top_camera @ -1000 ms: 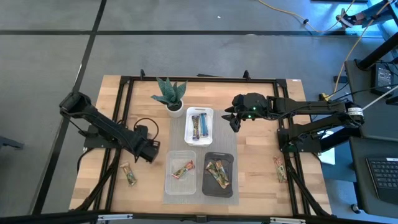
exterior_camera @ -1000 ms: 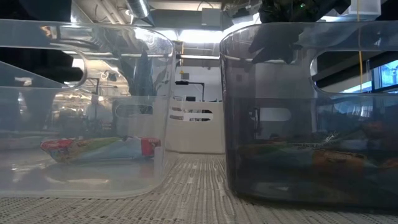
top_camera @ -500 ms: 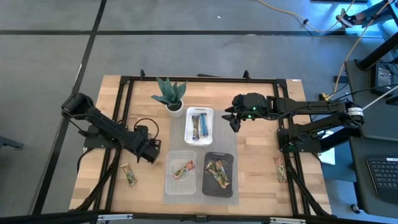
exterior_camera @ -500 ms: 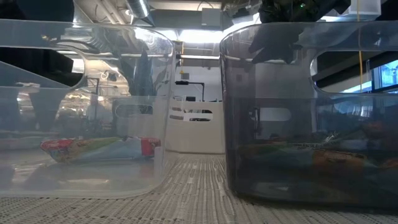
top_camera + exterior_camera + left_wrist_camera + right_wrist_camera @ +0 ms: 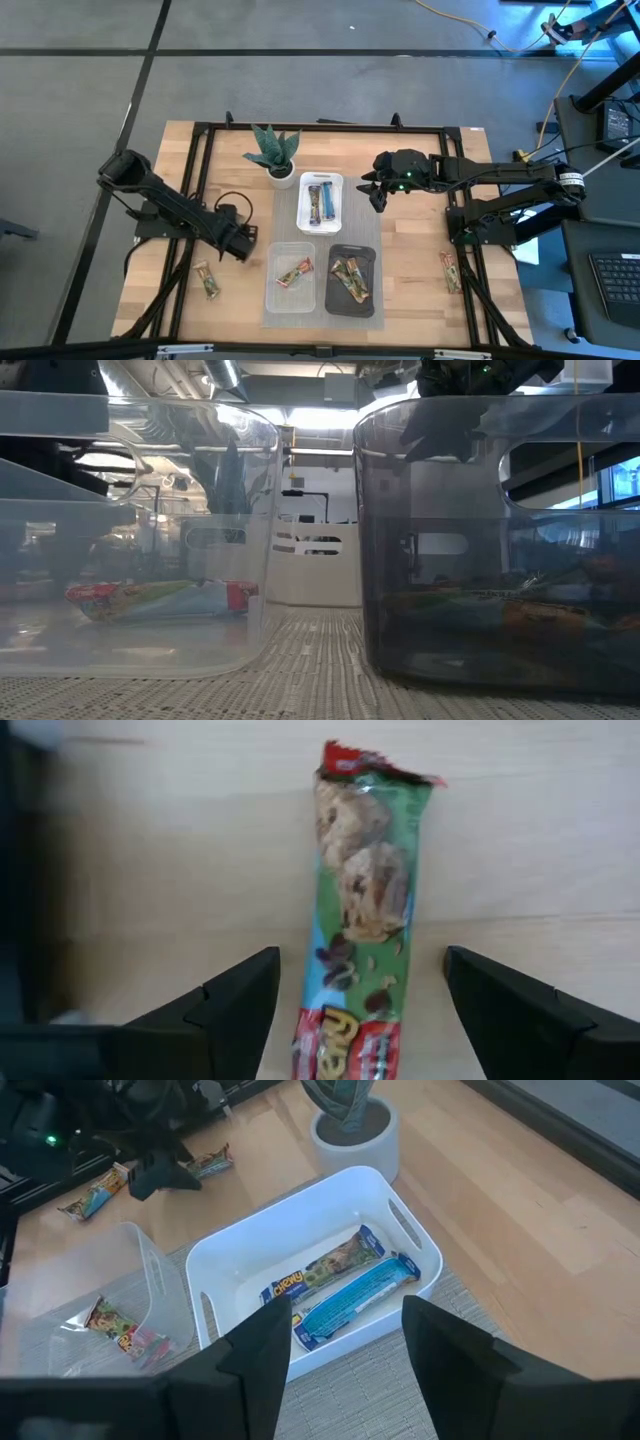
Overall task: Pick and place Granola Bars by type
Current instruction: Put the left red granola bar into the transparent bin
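A green-wrapped granola bar point(image 5: 362, 910) with a red end lies flat on the wooden table. My left gripper point(image 5: 360, 1010) is open above it, pointing steeply down, one finger on each side of the bar and clear of it. In the high view this gripper point(image 5: 240, 245) hides that bar. Another bar point(image 5: 207, 281) lies nearer the front edge. My right gripper point(image 5: 345, 1360) hangs open and empty beside the white tray point(image 5: 337, 180), which holds two bars point(image 5: 345, 1285).
A clear tray point(image 5: 272, 300) holds one bar point(image 5: 295, 272). A black tray point(image 5: 368, 305) holds bars point(image 5: 350, 279). One bar point(image 5: 450, 272) lies by the right frame rail. A potted plant point(image 5: 273, 155) stands behind the white tray. A cable loop point(image 5: 232, 205) lies by the left arm.
My left arm has sunk a little toward the table; in the low view its dark shape behind the clear tray has shifted. The bars, the trays and my right arm have kept still.
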Controlling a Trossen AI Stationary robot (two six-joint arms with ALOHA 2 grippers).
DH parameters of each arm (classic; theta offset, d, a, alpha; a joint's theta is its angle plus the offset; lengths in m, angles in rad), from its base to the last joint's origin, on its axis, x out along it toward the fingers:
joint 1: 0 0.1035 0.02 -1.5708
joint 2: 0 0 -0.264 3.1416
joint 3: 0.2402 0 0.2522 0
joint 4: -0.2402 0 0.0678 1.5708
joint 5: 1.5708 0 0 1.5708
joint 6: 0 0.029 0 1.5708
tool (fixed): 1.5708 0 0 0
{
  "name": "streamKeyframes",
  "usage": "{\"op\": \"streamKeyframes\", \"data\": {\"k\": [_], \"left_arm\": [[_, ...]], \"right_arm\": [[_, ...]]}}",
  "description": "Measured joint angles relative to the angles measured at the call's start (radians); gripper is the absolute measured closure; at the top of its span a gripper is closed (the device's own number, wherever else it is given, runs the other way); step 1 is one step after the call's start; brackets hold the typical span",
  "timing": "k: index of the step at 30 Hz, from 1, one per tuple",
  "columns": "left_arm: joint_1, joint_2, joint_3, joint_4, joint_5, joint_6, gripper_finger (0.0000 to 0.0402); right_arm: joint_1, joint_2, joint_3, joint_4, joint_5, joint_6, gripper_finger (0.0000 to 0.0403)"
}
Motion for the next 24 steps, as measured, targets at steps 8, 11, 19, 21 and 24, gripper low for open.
{"op": "streamKeyframes", "data": {"k": [8,11,19,21,24], "left_arm": [[0.0,-0.004,-0.032,0.046,0.018,0.02,0.015],[0.0,-0.003,-0.032,0.05,0.01,0.019,0.0175],[0.0,-0.001,-0.033,0.036,-0.002,0.018,0.0236],[0.0,-0.001,-0.033,0.035,-0.003,0.017,0.0242],[0.0,-0.001,-0.033,0.035,-0.003,0.016,0.0248]], "right_arm": [[0.0,0.0,0.0,0.003,0.007,0.0,0.0208],[0.0,0.0,0.0,0.003,0.007,0.0,0.0208],[0.0,0.0,0.0,0.002,0.007,0.001,0.0208],[0.0,0.0,0.0,0.002,0.007,0.001,0.0208],[0.0,0.0,0.0,0.001,0.007,0.002,0.0208]]}}
